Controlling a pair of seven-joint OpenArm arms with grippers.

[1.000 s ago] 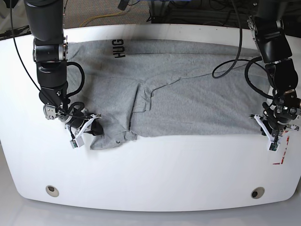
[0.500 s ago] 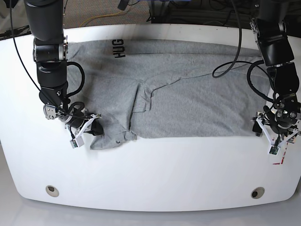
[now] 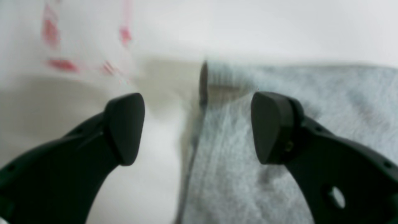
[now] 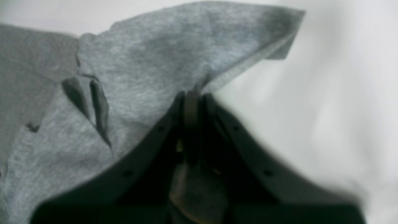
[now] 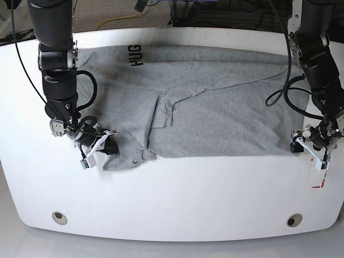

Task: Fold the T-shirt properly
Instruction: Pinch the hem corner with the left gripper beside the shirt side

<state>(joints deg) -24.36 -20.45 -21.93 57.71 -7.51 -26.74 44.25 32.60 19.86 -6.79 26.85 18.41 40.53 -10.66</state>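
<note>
T-shirt (image 5: 215, 107): light grey, spread flat across the white surface (image 5: 177, 199), with one lengthwise fold already made; its near edge runs straight from side to side.
Nearest part of shirt: a sleeve corner on the base view's left, sticking out past the folded edge toward the viewer.
Right pincer (image 5: 99, 145): clenched on that sleeve corner; the right wrist view shows grey cloth nipped between the closed jaws and rising away from them.
Left pincer (image 5: 313, 148): released, jaws spread wide, grasping nothing.
What has just changed: a second ago the left pincer was closed at the shirt's hem corner on the base view's right; now it stands wide apart and has moved down slightly.
Shirt relative to left pincer: in the left wrist view the hem edge (image 3: 202, 84) lies between the two fingertips (image 3: 126, 127), one over bare surface, the other over grey fabric.
Meaning for the task: the hem corner appears to have been laid down, so this fold looks placed on that side; the left pincer likely grips that corner again next.
Red marks (image 5: 321, 183): on the surface just beside the left pincer.
Far edge: black letters "HUG" (image 5: 134, 55) show near the far-left corner of the shirt.
</note>
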